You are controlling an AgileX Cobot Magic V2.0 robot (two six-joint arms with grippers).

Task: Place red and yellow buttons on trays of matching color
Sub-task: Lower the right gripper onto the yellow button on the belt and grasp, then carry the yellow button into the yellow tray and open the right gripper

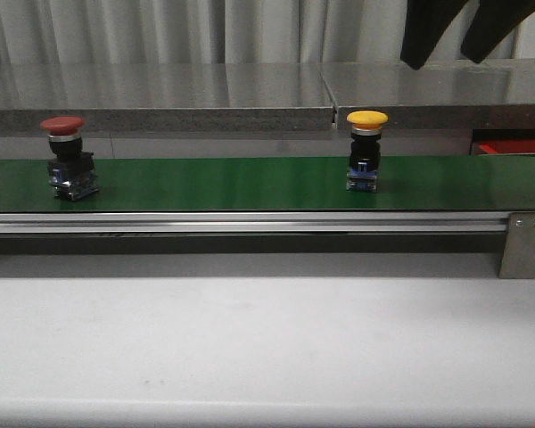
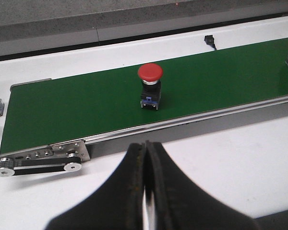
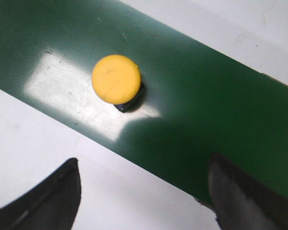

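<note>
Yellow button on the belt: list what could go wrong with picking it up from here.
1. The yellow button stands tall on a small base, so a finger brushing its wide cap could tip it over on the green belt.
2. The right gripper is open but sits off to one side of the button, not over it; closing now would likely miss.
3. No yellow tray is visible, only a red corner, so the drop spot cannot be confirmed.

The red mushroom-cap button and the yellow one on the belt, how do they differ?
The red mushroom-cap button sits at the left of the green conveyor belt; the yellow mushroom-cap button sits right of centre. Caps differ in colour. Both stand upright, ungripped.
</note>
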